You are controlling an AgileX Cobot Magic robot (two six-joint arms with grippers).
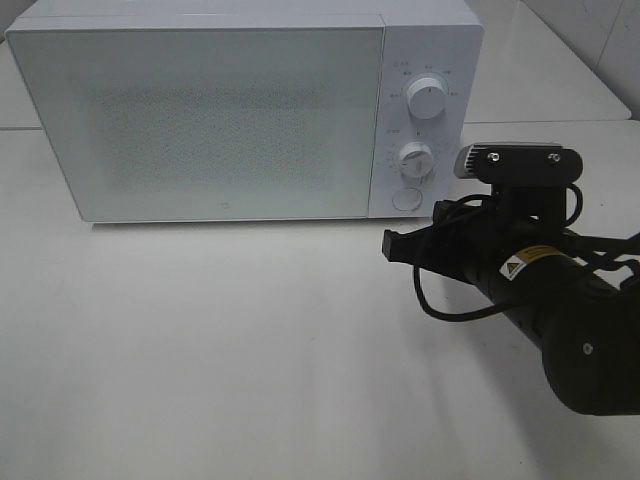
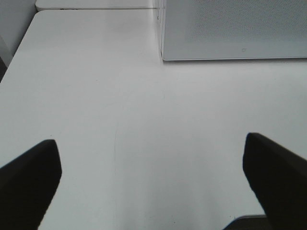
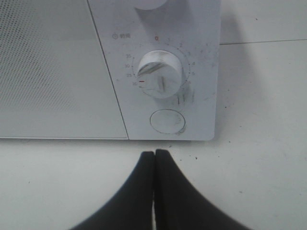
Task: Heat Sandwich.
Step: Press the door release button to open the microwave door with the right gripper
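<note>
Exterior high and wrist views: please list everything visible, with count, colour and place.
microwave: one, white, door shut, at the back of the table
upper knob: one, white, on the panel right of the door
lower knob: one, white, under the upper knob
round button: one, white, under the lower knob
table: one, white, under everything
right gripper: one, black, shut, before the round button
left gripper: one, black, open, over the table

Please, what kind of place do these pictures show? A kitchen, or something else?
Probably a robot test bench set up like a kitchen corner, not a real kitchen: a white microwave stands on a plain white table, and a black robot arm carrying a camera is in front of it.
</note>
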